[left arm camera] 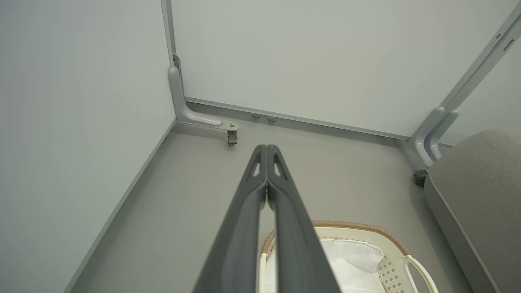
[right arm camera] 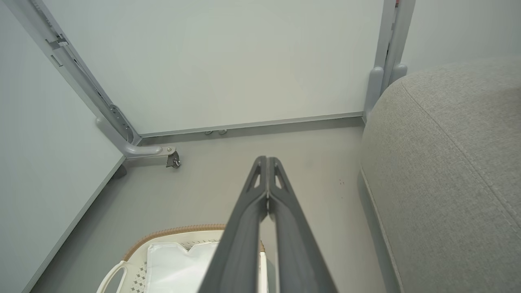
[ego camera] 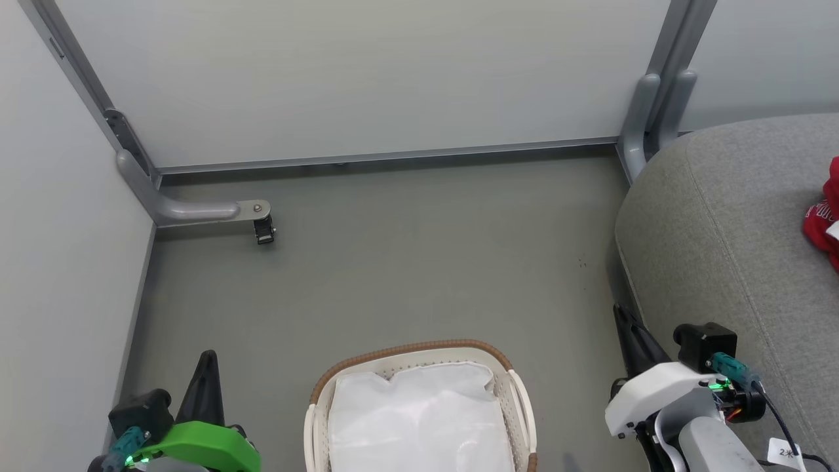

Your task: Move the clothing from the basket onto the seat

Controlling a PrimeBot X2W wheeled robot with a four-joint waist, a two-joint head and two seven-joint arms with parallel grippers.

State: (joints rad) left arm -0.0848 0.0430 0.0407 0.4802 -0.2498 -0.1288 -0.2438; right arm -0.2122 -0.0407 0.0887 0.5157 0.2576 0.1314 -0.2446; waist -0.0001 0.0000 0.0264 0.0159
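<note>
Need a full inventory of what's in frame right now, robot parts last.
basket: 1, cream-white with brown rim, on the floor, bottom centre of the head view
liner: 1, white, inside the basket, no red fabric visible on it
seat: 1, grey, right side
clothing: 1 red bundle with white print, on the seat, cut off by the right edge
partition panels: several, pale grey, back and sides
frame feet: at least 3, grey metal, at the panel corners
casters: at least 2, dark, under the left foot and at the right feet
floor: grey
left claw: 1, dark fingers, green body, lower left, shut, empty
right claw: 1, dark fingers, white body, lower right beside the seat, shut, empty
</note>
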